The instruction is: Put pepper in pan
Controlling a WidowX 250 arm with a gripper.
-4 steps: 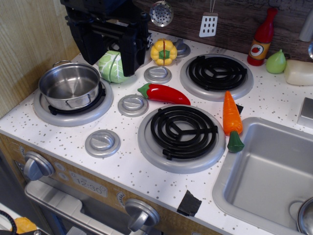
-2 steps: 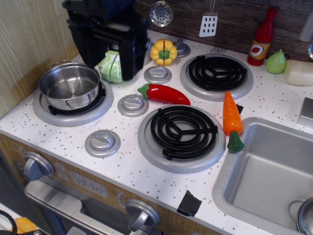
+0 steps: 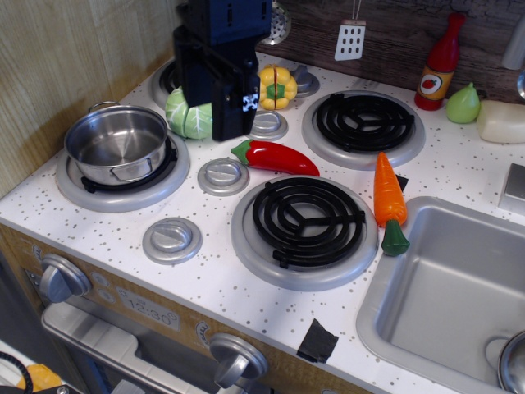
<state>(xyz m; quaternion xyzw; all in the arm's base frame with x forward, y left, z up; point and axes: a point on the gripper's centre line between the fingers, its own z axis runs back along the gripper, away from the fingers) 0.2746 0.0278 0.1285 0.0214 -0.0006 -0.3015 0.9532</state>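
The red chili pepper (image 3: 279, 157) lies on the white speckled stovetop between the burners, green stem end to the left. The steel pan (image 3: 116, 141) stands empty on the front left burner. My black gripper (image 3: 215, 123) hangs at the back, above and just left of the pepper's stem, right of the pan. Its fingers point down in front of a green cabbage and hold nothing; it looks open.
A green cabbage (image 3: 187, 115) sits behind the gripper, and a yellow bell pepper (image 3: 277, 86) right of it. An orange carrot (image 3: 389, 193) lies beside the sink (image 3: 459, 287). A red bottle (image 3: 439, 64) and a green pear (image 3: 463, 104) stand at the back right.
My gripper has moved right and a little down, from over the green cabbage to just behind the pepper's stem. Pepper and pan have not moved.
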